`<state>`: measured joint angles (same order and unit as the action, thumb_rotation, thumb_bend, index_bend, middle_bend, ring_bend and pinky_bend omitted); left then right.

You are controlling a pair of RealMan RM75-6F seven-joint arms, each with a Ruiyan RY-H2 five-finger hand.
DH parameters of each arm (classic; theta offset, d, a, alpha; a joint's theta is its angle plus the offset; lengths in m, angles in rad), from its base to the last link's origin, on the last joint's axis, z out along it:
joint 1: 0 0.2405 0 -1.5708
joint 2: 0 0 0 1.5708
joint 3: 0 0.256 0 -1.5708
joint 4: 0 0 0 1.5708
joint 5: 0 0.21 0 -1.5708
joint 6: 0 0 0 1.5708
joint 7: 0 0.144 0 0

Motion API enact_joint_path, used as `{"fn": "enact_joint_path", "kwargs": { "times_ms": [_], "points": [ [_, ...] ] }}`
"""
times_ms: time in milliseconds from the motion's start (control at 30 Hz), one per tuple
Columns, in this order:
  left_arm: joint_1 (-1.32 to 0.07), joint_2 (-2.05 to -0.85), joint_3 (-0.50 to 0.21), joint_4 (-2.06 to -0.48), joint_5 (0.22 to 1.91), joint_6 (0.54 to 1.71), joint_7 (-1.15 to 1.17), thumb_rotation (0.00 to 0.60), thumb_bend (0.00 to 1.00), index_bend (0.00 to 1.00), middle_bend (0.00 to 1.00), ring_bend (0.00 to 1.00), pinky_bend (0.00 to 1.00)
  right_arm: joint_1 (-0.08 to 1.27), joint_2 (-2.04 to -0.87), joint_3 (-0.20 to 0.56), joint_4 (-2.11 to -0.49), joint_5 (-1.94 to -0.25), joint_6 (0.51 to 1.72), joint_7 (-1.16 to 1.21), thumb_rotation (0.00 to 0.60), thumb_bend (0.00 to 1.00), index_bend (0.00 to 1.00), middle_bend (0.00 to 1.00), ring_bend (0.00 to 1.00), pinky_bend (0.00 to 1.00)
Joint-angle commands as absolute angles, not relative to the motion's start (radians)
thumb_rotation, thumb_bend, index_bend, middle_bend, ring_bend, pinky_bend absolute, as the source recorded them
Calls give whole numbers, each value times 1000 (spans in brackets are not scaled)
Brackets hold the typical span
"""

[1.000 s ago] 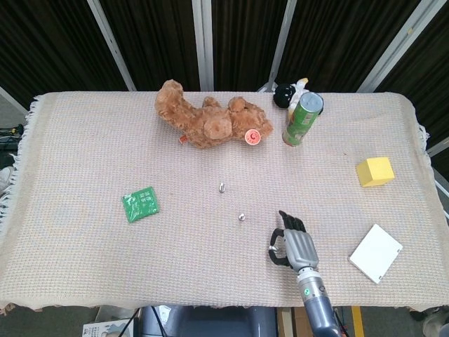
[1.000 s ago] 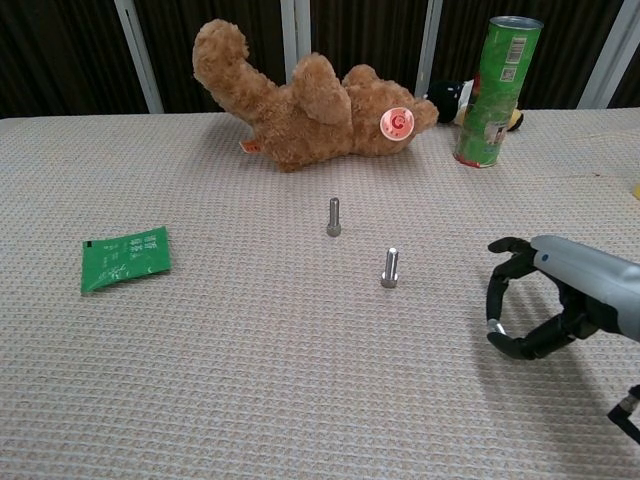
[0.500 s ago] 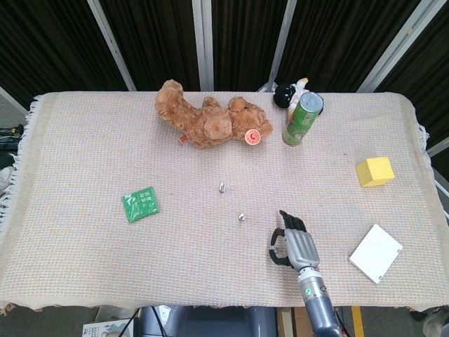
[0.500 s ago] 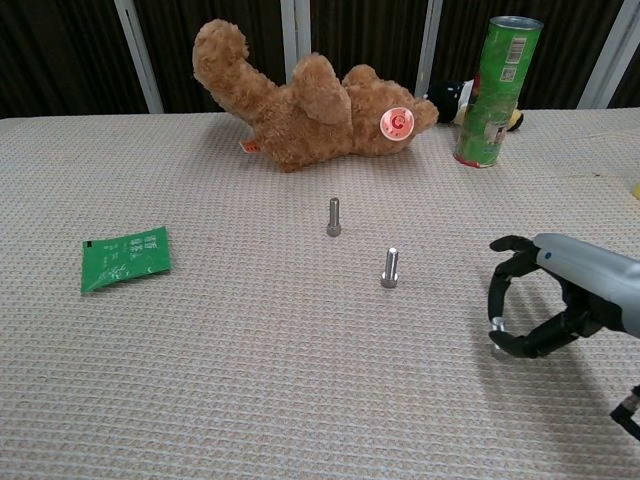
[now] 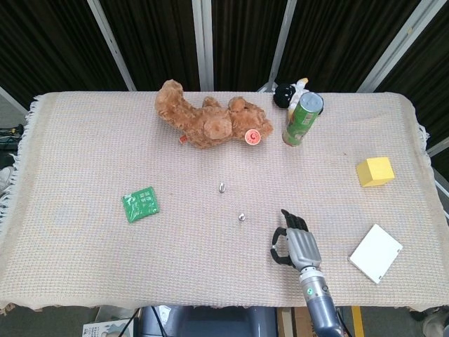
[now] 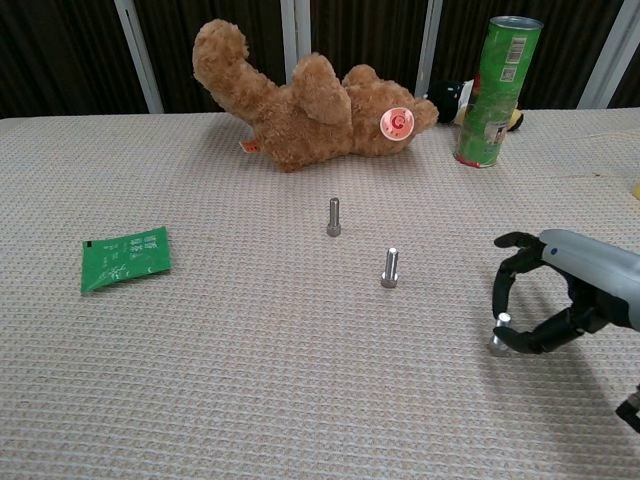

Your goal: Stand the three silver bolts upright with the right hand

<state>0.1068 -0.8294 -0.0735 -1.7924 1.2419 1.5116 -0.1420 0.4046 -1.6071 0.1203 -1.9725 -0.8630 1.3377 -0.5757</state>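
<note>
Furthest left we see one silver bolt standing upright on the cloth, a second bolt upright just right of it. Further right, a third bolt stands beneath our right hand, fingertips pinching its top. We cannot see our left hand.

Table under coarse woven cloth, beige, matt, waffle texture, fringed edges. Three bolts – far one, middle one, third one by my right robot hand – bare silver metal, dull sheen. My robot hand: smooth grey shell, black matt fingers. Teddy bear brown fuzzy plush. Green can glossy printed. Green packet – shiny foil-like plastic. Yellow block matt. White pad smooth.
</note>
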Motion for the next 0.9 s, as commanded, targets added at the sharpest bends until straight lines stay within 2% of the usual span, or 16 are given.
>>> {"fn": "enact_joint_path", "kwargs": {
  "times_ms": [33, 200, 733, 900],
  "points": [
    [106, -830, -74, -1793, 1241, 1511, -141, 600, 74, 88, 11, 0, 93, 404, -1605, 120, -1972, -860, 1336, -573, 600, 369, 602, 0, 3, 40],
    [107, -830, -73, -1793, 1243, 1512, -138, 600, 74, 88, 11, 0, 93, 404, -1602, 121, -1972, -861, 1337, -566, 600, 369, 550, 0, 3, 40],
    [106, -829, -73, -1798, 1240, 1510, -135, 600, 74, 88, 11, 0, 93, 404, -1590, 113, -1975, -860, 1335, -559, 600, 370, 545, 0, 3, 40],
    [107, -829, -72, -1797, 1241, 1510, -136, 600, 74, 88, 11, 0, 93, 403, -1575, 106, -1987, -865, 1333, -559, 600, 370, 466, 0, 1, 39]
  ]
}}
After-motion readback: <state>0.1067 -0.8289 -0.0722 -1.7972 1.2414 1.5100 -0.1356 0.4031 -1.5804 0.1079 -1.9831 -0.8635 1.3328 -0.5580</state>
